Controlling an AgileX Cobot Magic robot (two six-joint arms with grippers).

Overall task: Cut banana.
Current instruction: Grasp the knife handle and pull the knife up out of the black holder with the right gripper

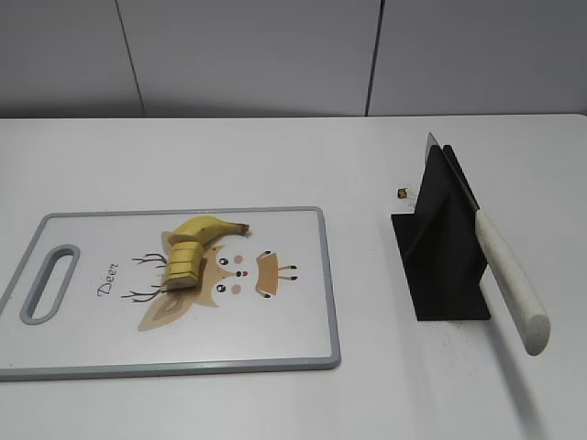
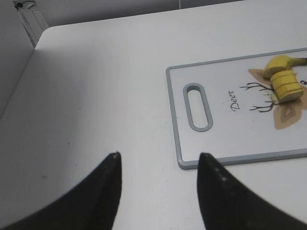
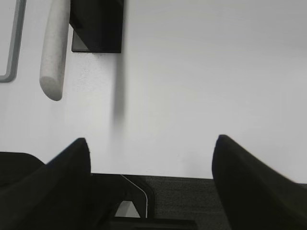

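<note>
A yellow banana [image 1: 194, 246] lies on the white cutting board [image 1: 275, 339], its left part cut into several slices [image 1: 182, 264]. It also shows in the left wrist view [image 2: 284, 77]. A knife with a white handle [image 1: 512, 282] rests in a black holder [image 1: 443, 247] at the right; the handle also shows in the right wrist view [image 3: 54, 49]. My left gripper [image 2: 158, 160] is open and empty over bare table left of the board. My right gripper [image 3: 151, 143] is open and empty at the table's front edge. Neither arm shows in the exterior view.
The board has a grey rim and a handle slot [image 1: 50, 282] at its left end. A small dark bit [image 1: 403, 192] lies on the table behind the holder. The table's front edge [image 3: 158, 176] shows between the right jaws.
</note>
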